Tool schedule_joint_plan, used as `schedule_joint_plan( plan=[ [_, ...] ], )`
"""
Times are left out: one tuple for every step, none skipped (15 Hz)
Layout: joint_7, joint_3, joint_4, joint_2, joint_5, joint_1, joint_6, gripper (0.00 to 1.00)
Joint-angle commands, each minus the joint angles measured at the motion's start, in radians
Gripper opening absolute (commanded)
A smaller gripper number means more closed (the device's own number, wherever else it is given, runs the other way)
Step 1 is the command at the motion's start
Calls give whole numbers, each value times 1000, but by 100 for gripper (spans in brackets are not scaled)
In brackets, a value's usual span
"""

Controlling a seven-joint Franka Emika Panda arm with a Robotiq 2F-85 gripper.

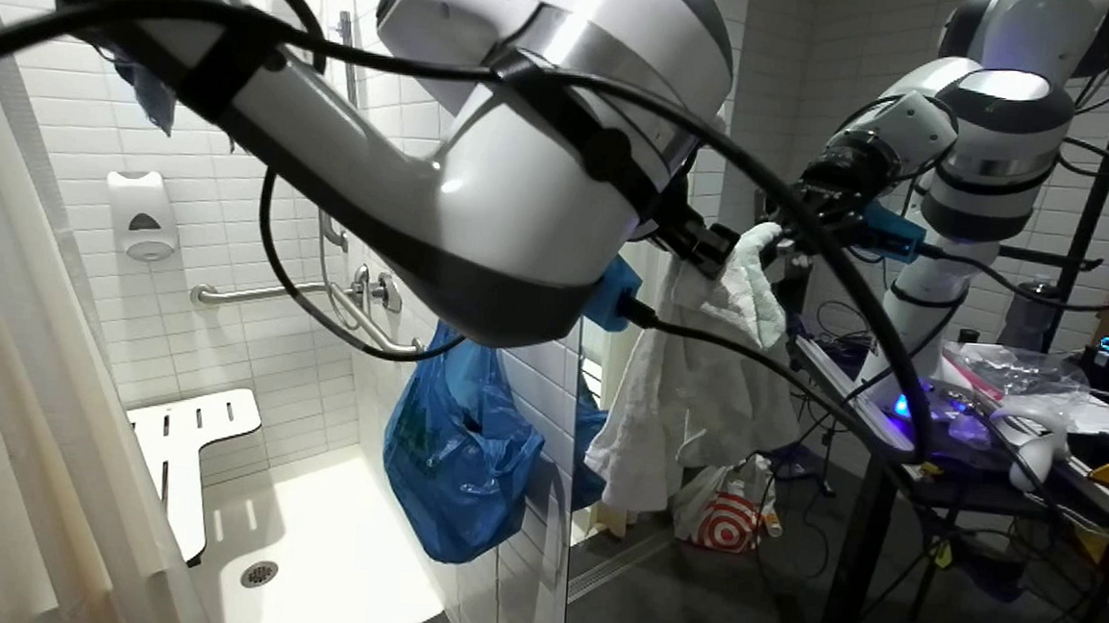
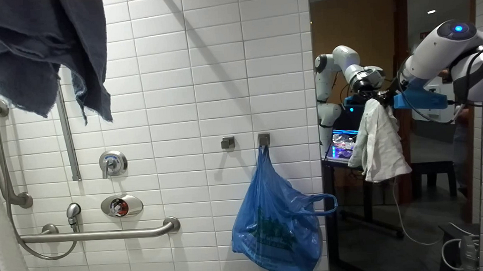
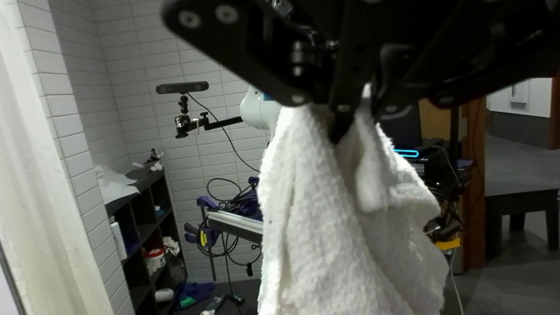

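Note:
My gripper (image 3: 363,111) comes in from the top of the wrist view, shut on a white towel (image 3: 323,227). A fold of towel passes between the fingers, and the rest hangs down in loose folds. The far finger is partly hidden. In an exterior view the gripper (image 1: 717,249) is partly hidden by the arm, and the towel (image 1: 655,395) hangs below it. In an exterior view the towel (image 2: 382,144) hangs in front of a tall mirror-like panel (image 2: 367,248). Another arm (image 2: 347,59) shows in that panel, apparently a reflection.
A blue plastic bag (image 2: 271,233) hangs from a wall hook (image 2: 264,139). A second hook (image 2: 228,143) is left of it. A dark towel (image 2: 42,51) hangs at the upper left. A grab bar (image 2: 106,234), shower curtain (image 1: 22,366) and shower seat (image 1: 185,453) are around. Black cables (image 1: 756,165) loop along the arm.

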Motion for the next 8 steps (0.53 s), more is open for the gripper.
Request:
schedule_joint_plan(
  plan=[
    [56,-6,45,42,-6,-13,44,1],
    [67,-8,49,44,-7,-14,48,1],
    [78,-10,55,46,-8,-14,52,1],
    [89,-12,59,47,-12,-15,58,1],
    [100,-14,64,48,-13,-15,61,1],
    [109,-16,68,48,-15,-15,63,1],
    [119,-17,72,48,-17,-15,64,1],
    [128,-17,75,47,-19,-16,66,1]
  ],
)
